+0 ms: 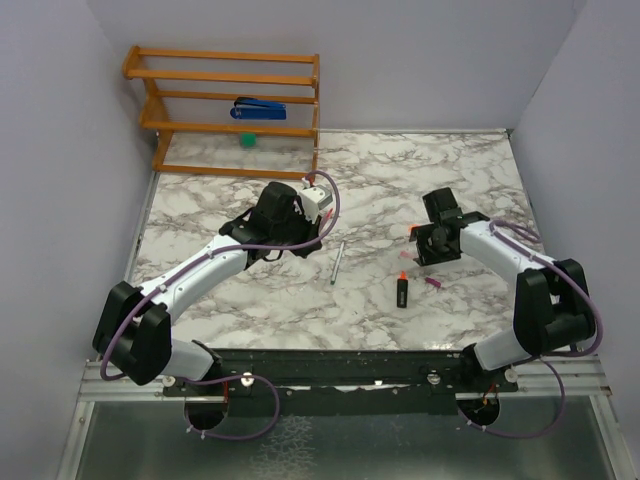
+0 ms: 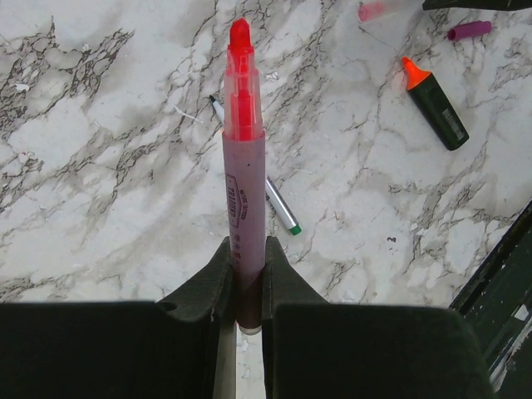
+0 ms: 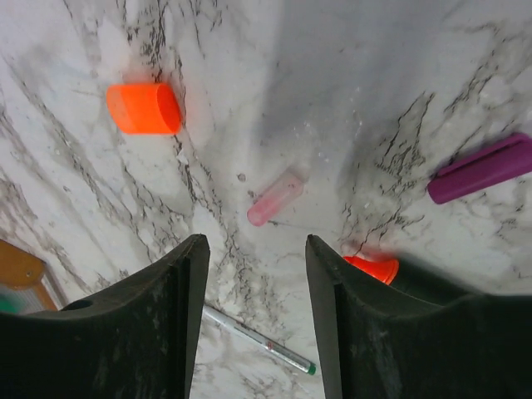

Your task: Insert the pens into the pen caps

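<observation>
Your left gripper (image 2: 247, 266) is clamped on the pink pen (image 2: 243, 183). The fingers pinch the barrel near its rear end, so most of the pen juts out ahead of the wrist camera with its reddish tip bare. Beneath it on the marble table (image 1: 300, 310) lies the silver-grey pen (image 2: 281, 212), partly hidden behind the held pen. The black marker (image 2: 436, 104) lies well off to the right with its orange tip uncapped. Your right gripper (image 3: 256, 245) has its fingers apart with nothing between them. It sits over the cluster of caps. The pale pink cap (image 3: 276, 198) lies on its side just ahead of the gap between the fingers. The orange cap (image 3: 144, 108) lies farther off to the upper left in that view, and the magenta cap (image 3: 482, 169) lies out to the right. The marker's orange tip peeks out beside the right-hand finger (whether finger and tip touch, you cannot tell from here). All three caps lie loose on the table, apart from one another and from every pen. At the far left stands a wooden shelf (image 1: 225, 128) holding a blue stapler (image 1: 258, 108) and a green ball (image 1: 247, 140).
</observation>
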Motion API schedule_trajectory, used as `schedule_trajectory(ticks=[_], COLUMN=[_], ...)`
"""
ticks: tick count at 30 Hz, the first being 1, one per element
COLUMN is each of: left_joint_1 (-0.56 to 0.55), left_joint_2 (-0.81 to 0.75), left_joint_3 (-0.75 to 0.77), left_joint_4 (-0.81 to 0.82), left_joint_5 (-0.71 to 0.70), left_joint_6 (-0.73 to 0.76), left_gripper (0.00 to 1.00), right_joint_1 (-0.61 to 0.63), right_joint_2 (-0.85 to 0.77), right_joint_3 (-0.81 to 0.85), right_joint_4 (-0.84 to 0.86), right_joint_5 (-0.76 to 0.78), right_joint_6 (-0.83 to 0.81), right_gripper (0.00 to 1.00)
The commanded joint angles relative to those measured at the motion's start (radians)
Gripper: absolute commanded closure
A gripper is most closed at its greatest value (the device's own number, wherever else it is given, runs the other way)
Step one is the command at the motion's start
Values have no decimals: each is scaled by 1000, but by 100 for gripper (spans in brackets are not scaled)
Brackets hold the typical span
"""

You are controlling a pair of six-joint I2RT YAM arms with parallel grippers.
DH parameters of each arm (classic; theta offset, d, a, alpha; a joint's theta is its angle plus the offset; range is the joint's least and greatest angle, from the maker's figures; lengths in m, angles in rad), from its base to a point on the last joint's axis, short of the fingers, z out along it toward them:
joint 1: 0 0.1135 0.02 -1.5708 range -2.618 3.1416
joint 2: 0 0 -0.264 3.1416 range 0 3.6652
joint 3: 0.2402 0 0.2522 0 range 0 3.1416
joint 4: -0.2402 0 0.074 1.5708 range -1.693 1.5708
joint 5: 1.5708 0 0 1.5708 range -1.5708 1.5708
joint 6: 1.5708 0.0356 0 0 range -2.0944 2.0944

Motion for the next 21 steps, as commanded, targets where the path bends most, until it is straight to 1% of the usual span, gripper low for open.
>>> schedule_trajectory(ticks=[1, 9, 14, 21], left_joint_1=[-5, -5, -5, -5], left_joint_2=[-10, 12, 20, 27], left_joint_3=[-11, -8, -6, -8], left_joint_4=[-9, -10, -10, -9], left_joint_5=[-25, -28, -34, -40], left_joint_6=[14, 15, 15, 16], left_gripper=[100, 100, 100, 100], right_joint_1=[-29, -33, -32, -33], right_joint_2=[6, 73, 111, 126], right_joint_3=[-16, -24, -16, -27], right_joint_4=[47, 111, 115, 125], right_joint_5=[49, -7, -38, -54], right_joint_6=[-1, -22, -34, -38], right_gripper=[46, 48, 51, 54])
